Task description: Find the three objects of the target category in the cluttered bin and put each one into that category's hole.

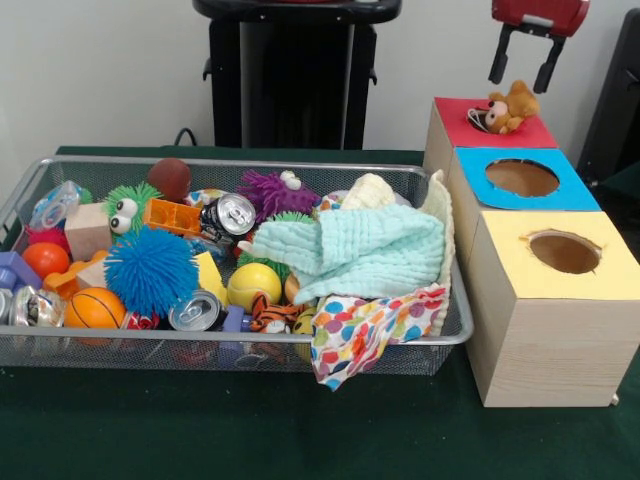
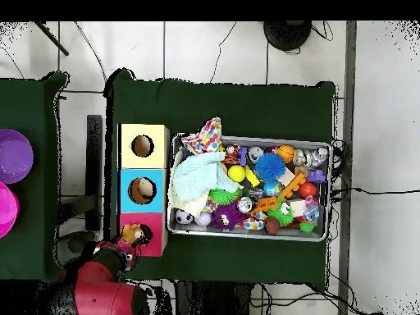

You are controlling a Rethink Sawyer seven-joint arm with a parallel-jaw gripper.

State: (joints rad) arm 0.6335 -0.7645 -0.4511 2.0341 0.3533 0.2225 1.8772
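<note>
On green tablecloth [image 1: 250, 430]: mesh bin [image 1: 120, 352], boxes [image 1: 545, 330].

Red-shelled arm [image 2: 97, 293] ending in a black two-fingered claw [image 1: 527, 68].

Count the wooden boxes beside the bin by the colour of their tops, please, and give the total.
red-topped box: 1, with a teddy bear lying on it
blue-topped box: 1
yellow-topped box: 1
Total: 3
</note>
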